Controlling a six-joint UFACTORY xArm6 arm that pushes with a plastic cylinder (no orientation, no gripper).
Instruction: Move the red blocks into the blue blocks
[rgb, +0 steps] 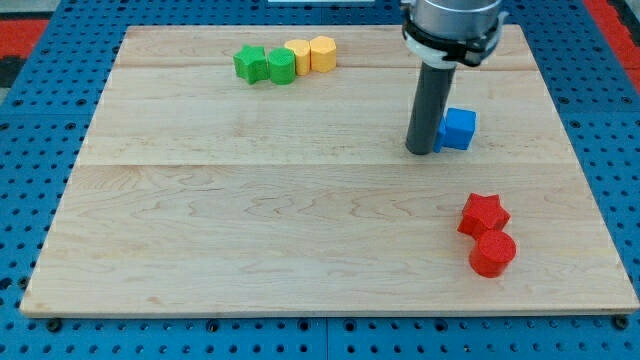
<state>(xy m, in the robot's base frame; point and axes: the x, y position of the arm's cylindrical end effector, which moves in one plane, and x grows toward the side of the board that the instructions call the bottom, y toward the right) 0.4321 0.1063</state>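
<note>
Wooden board (250, 220) carries 2 red blocks, a star (483, 214) touching a cylinder (492, 253), well apart from the blue cube (459, 129), which my tip (421, 150), gripping nothing, stands just beside.

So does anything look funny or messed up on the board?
Nothing stands out. My tip sits just left of the blue cube; the red star and red cylinder sit upright near the bottom right.
</note>
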